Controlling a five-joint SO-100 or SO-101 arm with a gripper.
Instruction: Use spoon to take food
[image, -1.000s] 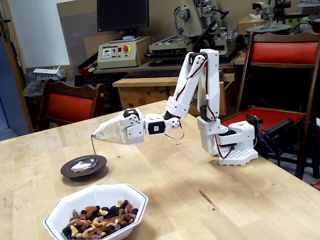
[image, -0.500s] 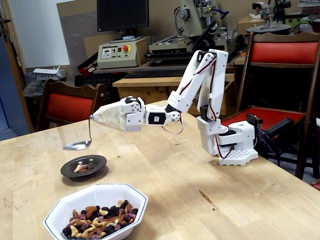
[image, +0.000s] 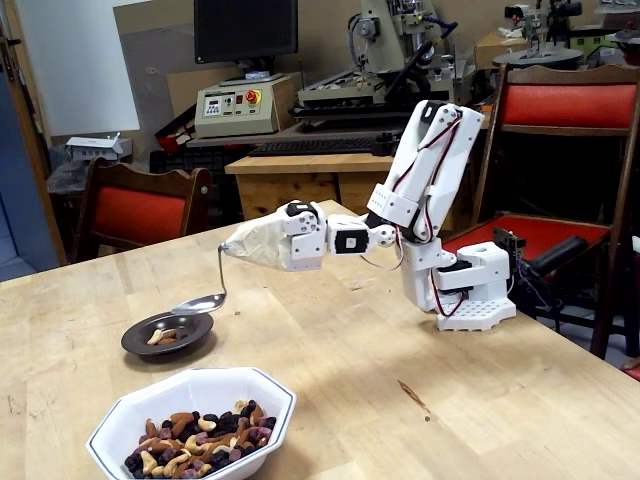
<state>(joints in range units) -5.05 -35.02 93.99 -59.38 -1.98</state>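
Fixed view, item one: we are holding the spoon (image: 203, 296) in the gripper (image: 240, 250), whose tips are wrapped in beige tape and clenched on the taped handle end

Item two: the spoon bowl is hanging just above the 2 o'clock rim of the dark saucer (image: 167, 334), having risen from it and drifted right over the last second

Item three: a few tan pieces are now lying in the saucer, so one delivery looks done

Item four: the food (image: 196, 437) is sitting in the white bowl (image: 262, 405), at 5 o'clock from the saucer; we are judging another scoop is next
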